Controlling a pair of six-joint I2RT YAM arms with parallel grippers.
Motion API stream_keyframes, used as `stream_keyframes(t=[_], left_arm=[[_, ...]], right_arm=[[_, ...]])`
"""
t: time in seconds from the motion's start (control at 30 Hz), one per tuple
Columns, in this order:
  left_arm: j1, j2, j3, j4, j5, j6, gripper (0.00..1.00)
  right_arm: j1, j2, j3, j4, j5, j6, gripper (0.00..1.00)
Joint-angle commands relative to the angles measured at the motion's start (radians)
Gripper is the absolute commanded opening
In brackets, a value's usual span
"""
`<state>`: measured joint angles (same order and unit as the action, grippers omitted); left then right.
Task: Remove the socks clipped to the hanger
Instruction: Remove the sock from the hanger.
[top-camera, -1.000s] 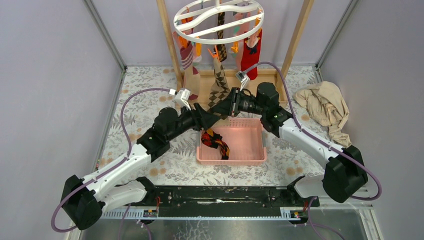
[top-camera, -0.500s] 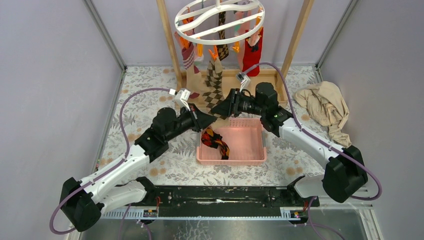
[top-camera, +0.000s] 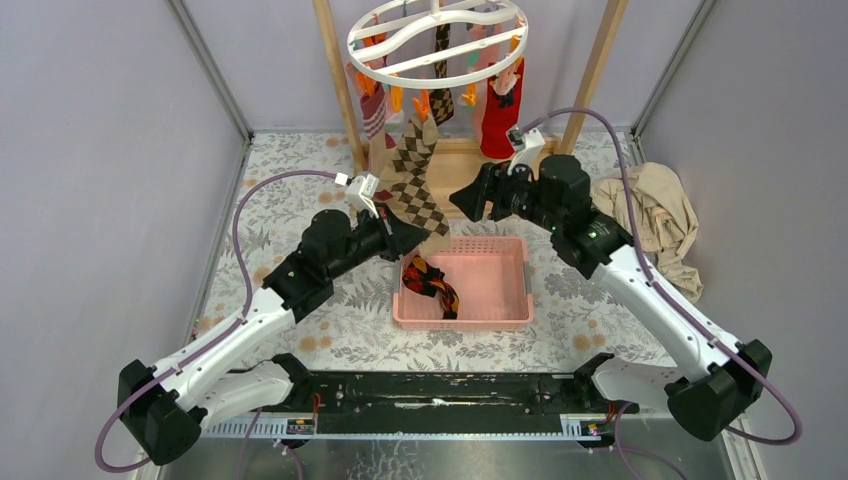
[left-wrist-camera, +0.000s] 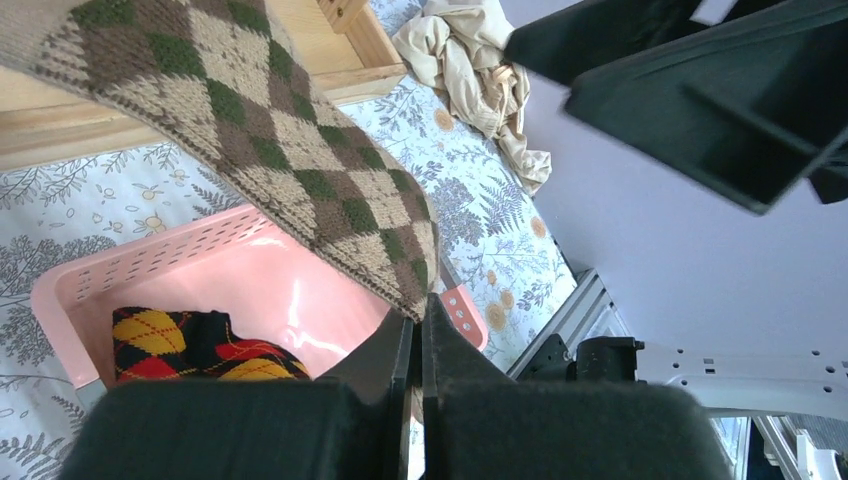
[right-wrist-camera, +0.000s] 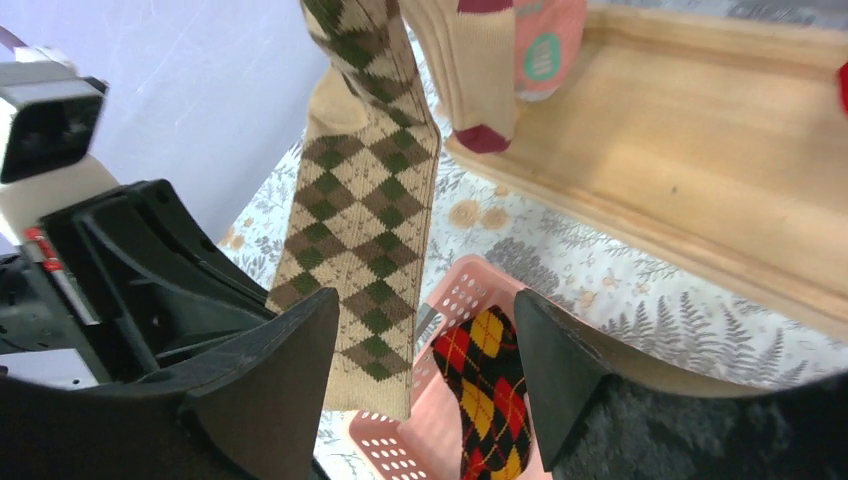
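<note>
The white ring hanger (top-camera: 437, 42) hangs at the back with several socks on its clips, among them a red one (top-camera: 500, 112). A tan-and-brown argyle sock (top-camera: 415, 180) stretches from an orange clip (top-camera: 424, 104) down to my left gripper (top-camera: 424, 237), which is shut on its lower end. In the left wrist view that sock (left-wrist-camera: 300, 170) runs into the closed jaws of the left gripper (left-wrist-camera: 420, 318). My right gripper (top-camera: 458, 198) is open, beside the sock and apart from it. Its wrist view shows the sock (right-wrist-camera: 365, 230) hanging beyond the open right gripper (right-wrist-camera: 425, 305).
A pink basket (top-camera: 510, 310) below holds a black, red and yellow argyle sock (top-camera: 432, 283). The wooden frame's posts (top-camera: 338, 80) and base (top-camera: 455, 160) stand behind. A beige cloth (top-camera: 650, 215) lies at the right. Grey walls close both sides.
My left gripper shut on the tan argyle sock's lower end. My right gripper opened, let go of that sock and drew back up and to the right.
</note>
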<state>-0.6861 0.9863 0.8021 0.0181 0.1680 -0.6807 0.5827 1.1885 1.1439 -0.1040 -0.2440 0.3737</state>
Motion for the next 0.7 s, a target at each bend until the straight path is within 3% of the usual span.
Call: stream_keyframes(t=[0.0,0.23,0.67], left_arm=[[0.004,0.012,0.045,-0.015,-0.014,0.033,0.02],[0.004,0.046,0.105,-0.100,-0.002,0.047,0.03],[0.004,0.062,0.155,-0.183,0.002,0.065,0.04]], right_arm=[[0.005,-0.050,0.082,-0.022,0.068,-0.090,0.72],[0.006,-0.022,0.208,-0.003,0.064,-0.113,0.70],[0.008,0.176,0.439,0.032,0.069,-0.111,0.64]])
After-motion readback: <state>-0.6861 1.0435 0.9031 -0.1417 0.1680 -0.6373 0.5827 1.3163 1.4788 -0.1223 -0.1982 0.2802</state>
